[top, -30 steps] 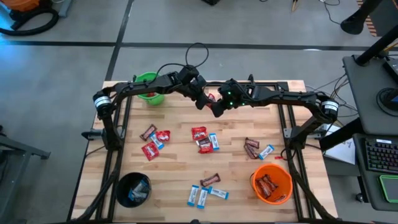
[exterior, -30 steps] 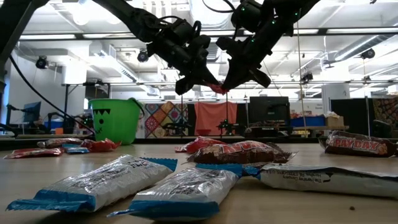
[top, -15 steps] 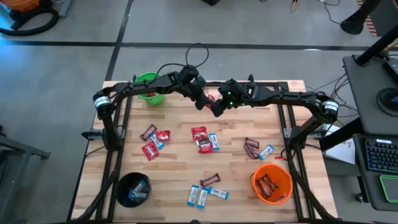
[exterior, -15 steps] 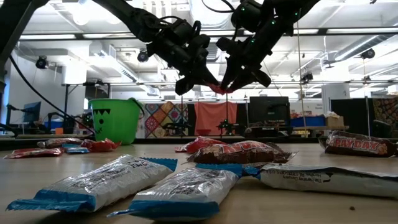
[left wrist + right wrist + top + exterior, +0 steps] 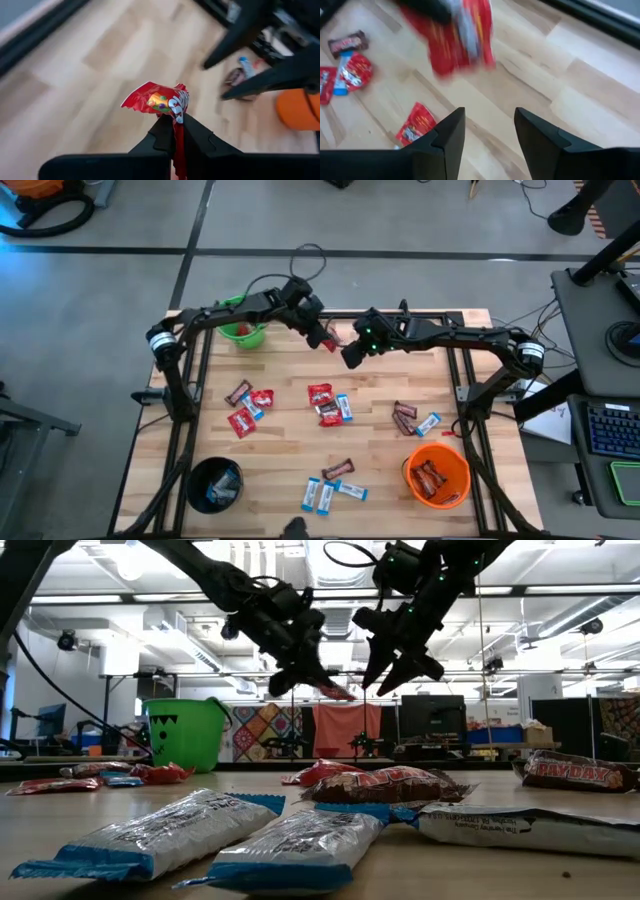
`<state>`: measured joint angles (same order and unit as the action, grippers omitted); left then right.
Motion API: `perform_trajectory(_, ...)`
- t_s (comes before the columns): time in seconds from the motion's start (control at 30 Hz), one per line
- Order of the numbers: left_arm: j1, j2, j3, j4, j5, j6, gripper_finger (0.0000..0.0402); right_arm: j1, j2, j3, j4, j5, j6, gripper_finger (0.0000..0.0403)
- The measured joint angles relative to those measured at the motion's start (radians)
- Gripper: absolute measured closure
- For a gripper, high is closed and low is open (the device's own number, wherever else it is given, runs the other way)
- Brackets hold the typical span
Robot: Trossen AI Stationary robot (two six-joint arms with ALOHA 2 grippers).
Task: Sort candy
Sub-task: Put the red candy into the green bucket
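From above we see the left gripper (image 5: 322,340) raised over the far middle of the pale wooden slatted table (image 5: 280,435), clenched on a small red crinkled candy packet (image 5: 331,339). The right gripper (image 5: 350,356) hangs just beside it, its fingers parted and off the packet. The rest of the wrapped candy (image 5: 328,404) lies scattered on the boards: red packets, blue-and-white packets and dark brown bars. A green plastic bucket (image 5: 240,323) stands at the far left corner under the left arm, a black bucket (image 5: 214,483) at the near left, and an orange bucket (image 5: 437,473) holding brown bars at the near right.

From table height we see both grippers in the air, the red packet (image 5: 335,692) sticking out from the left one (image 5: 300,678), and the right one (image 5: 395,675) spread and apart from it.

The left wrist camera shows its dark fingers (image 5: 165,135) pinching the packet (image 5: 162,100) above the wood.

The right wrist camera shows its two fingers (image 5: 447,137) standing wide with bare table between them; the blurred red shape (image 5: 452,40) beyond is probably that same packet
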<state>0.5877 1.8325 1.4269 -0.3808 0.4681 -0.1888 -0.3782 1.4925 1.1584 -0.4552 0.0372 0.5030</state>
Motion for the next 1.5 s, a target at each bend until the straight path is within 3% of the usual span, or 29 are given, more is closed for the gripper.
perform_trajectory(0.23, 0.151, -0.055, 0.0, -0.125, -0.051, 0.069, 0.0401, 0.0, 0.0, 0.0, -0.115, 0.0, 0.003, 0.0249)
perform_trajectory(0.63, 0.382, -0.214, 0.0, -0.397, -0.285, 0.156, 0.0401, 0.0, 0.0, 0.0, -0.142, -0.001, 0.021, 0.0262)
perform_trajectory(1.0, 0.418, -0.383, 0.0, -0.646, -0.449, 0.238, 0.0401, 0.0, 0.0, 0.0, -0.143, -0.001, 0.021, 0.0262)
perform_trajectory(1.23, 0.418, -0.489, 0.0, -0.729, -0.458, 0.233, 0.0401, 0.0, 0.0, 0.0, -0.143, -0.001, 0.021, 0.0262)
perform_trajectory(1.5, 0.412, -0.526, 0.0, -0.735, -0.451, 0.22, 0.0401, 0.0, 0.0, 0.0, -0.143, -0.001, 0.047, 0.0265)
